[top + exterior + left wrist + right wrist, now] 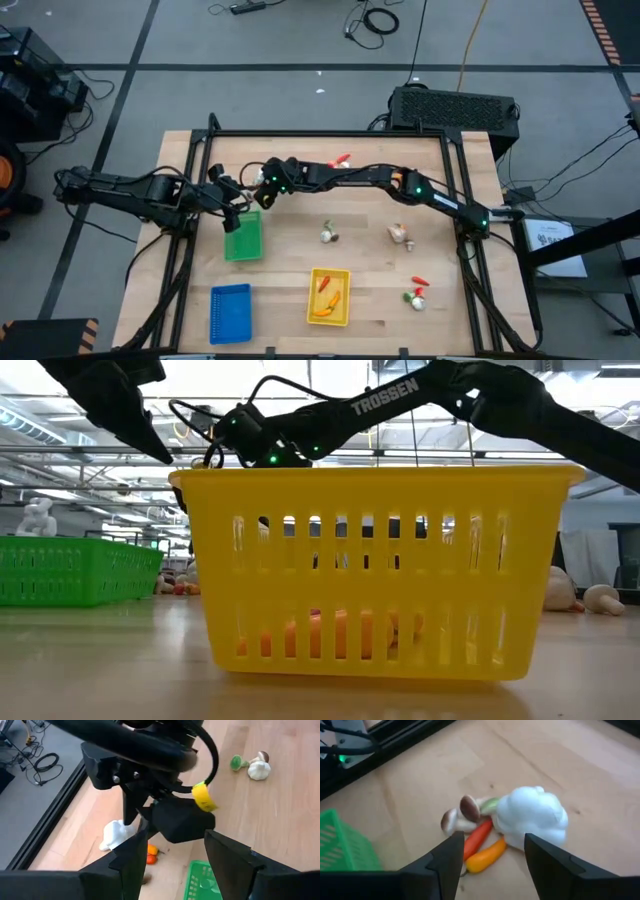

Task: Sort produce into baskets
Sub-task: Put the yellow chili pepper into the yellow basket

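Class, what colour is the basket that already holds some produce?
Yellow: the basket shows best in the high view.

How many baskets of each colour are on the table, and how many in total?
Green basket: 1
Blue basket: 1
Yellow basket: 1
Total: 3

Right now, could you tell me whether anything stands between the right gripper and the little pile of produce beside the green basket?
Nothing visible does: the right gripper stands open, with the white bulb, peppers and mushrooms on bare wood ahead.
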Available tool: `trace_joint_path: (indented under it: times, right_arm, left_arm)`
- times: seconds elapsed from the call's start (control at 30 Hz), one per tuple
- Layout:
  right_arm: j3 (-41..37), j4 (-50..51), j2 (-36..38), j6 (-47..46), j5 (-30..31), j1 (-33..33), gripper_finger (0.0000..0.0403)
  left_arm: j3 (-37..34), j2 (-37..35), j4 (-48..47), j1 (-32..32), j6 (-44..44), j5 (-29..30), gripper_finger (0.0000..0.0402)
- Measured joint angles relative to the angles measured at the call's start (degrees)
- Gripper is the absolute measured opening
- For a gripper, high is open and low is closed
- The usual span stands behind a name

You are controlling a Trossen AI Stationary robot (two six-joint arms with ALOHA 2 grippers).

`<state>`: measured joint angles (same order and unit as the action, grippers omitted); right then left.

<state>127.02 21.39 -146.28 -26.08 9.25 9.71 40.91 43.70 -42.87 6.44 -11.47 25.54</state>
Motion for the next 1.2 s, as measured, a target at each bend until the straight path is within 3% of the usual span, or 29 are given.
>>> trace_joint_path:
  times: [0.67,1.03,1.2]
  right_arm:
    - [0.1,-6.3,-7.2,-2.7,1.6,-1.6,0.0187]
    - [0.3,-2.6,-7.6,-1.0,3.8,-1.6,0.0186]
    - [0.2,-2.0,-7.6,-0.4,4.1,-1.8,0.0163]
  left_arm:
    - [0.0,0.0,0.2,0.0,-0.2,-0.1,0.0205]
    - [0.0,0.0,0.2,0.0,-0.2,-0.3,0.0205]
    - [0.0,0.0,0.3,0.0,-0.2,-0.3,0.0205]
